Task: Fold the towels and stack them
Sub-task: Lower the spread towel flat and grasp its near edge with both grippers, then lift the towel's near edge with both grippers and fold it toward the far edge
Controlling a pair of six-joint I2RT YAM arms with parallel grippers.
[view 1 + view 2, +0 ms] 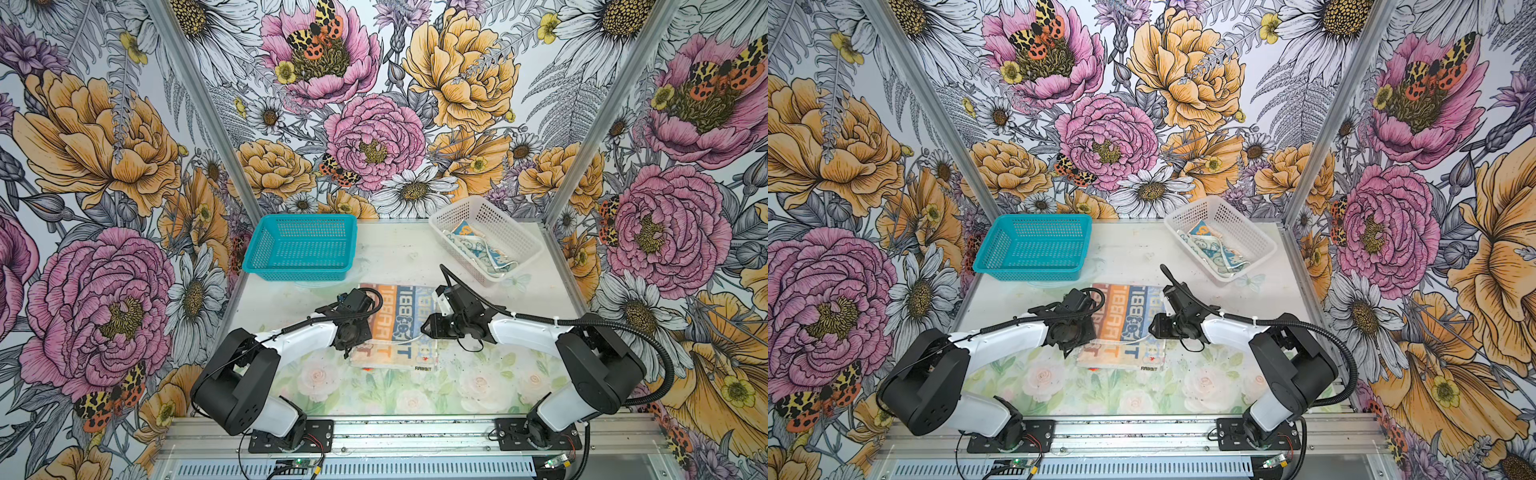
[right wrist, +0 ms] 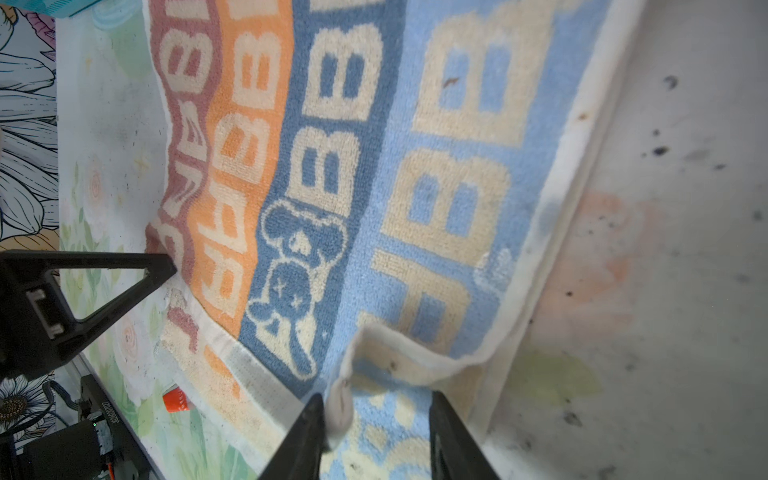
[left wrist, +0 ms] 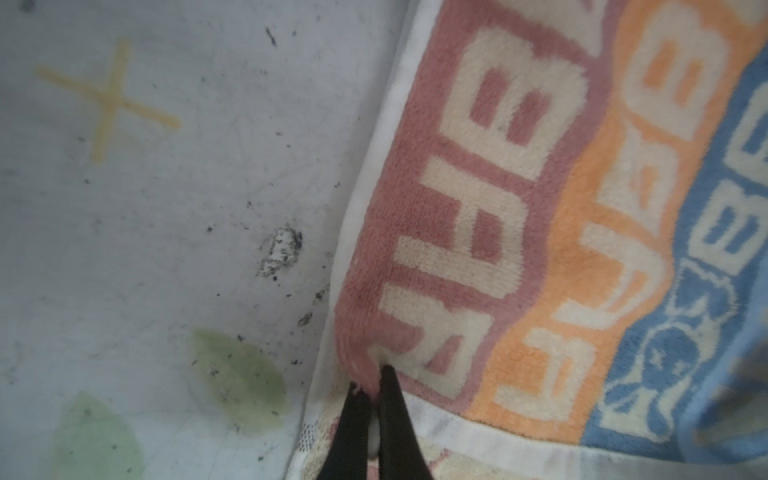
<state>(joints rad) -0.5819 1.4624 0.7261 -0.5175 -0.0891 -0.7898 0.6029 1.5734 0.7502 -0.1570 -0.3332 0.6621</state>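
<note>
The lettered towel [image 1: 395, 324] [image 1: 1125, 324], striped pink, orange and blue, lies mid-table with its far half folded over the near half. My left gripper [image 1: 346, 352] [image 3: 374, 382] is shut on the pink-stripe corner of the towel's [image 3: 540, 208] upper layer. My right gripper [image 1: 424, 328] [image 2: 376, 399] stands open over the light-blue corner of the towel [image 2: 374, 187]. That curled corner leans against one finger [image 2: 309, 432]. A teal bunny towel [image 1: 478, 251] [image 1: 1214, 251] lies crumpled in the white basket [image 1: 505, 226] [image 1: 1241, 226].
A teal basket [image 1: 305, 217] [image 1: 1034, 216] stands at the back left, just beyond the lettered towel. The white basket sits at the back right, close behind the right arm. A small orange tag [image 1: 368, 368] [image 2: 174, 401] shows at the towel's near edge.
</note>
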